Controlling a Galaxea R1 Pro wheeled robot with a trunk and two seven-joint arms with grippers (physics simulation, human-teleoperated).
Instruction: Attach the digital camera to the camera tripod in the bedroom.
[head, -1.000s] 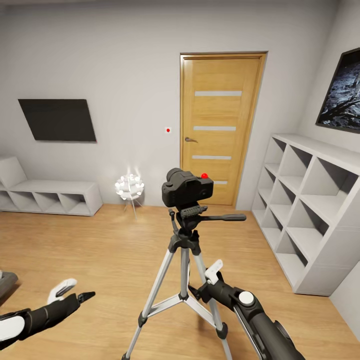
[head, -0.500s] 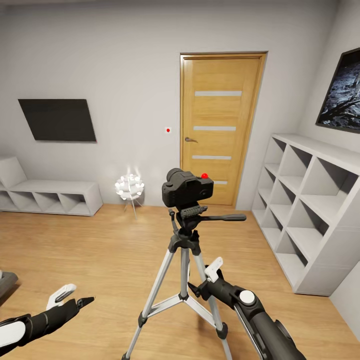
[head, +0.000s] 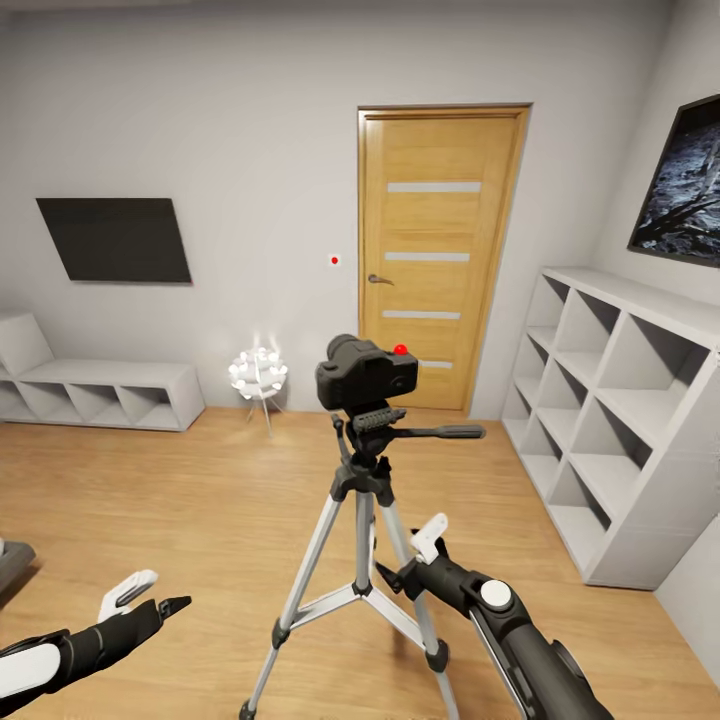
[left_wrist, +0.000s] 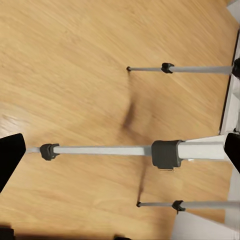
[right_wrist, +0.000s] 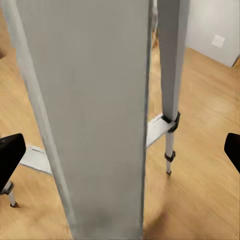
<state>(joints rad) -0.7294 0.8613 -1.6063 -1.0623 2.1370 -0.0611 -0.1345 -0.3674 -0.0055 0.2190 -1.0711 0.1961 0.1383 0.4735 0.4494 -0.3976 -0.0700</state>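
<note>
Black and fist-sized, the small DSLR-shaped digital camera (head: 364, 374) with its red round button on top sits on the black head of the tall silver-grey metal camera tripod (head: 362, 530), which stands on the light wood floor (head: 200, 500) in the middle of the head view, its long pan handle pointing toward the white cube shelving unit (head: 625, 420) on the right. Behind it are a wooden door (head: 437, 250) with pale glass strips, a dark flat wall screen (head: 115, 238), a low white shelf bench (head: 105, 393) and a small glowing white lamp (head: 258, 374). The left tool (head: 147, 597) hangs low near the floor, well apart from the tripod, its white and black fingers spread and holding nothing. The right tool (head: 412, 553) sits just beside a tripod leg, fingers parted and empty. In the left wrist view, three grey telescoping legs with black joints stretch across the wood floor, and dark fingertips (left_wrist: 10, 157) sit wide apart at the picture's edges. In the right wrist view, one broad grey leg looms very close, another leg with a black clamp stands beyond it, and the black fingertips (right_wrist: 10, 155) are spread to either side, touching nothing.
</note>
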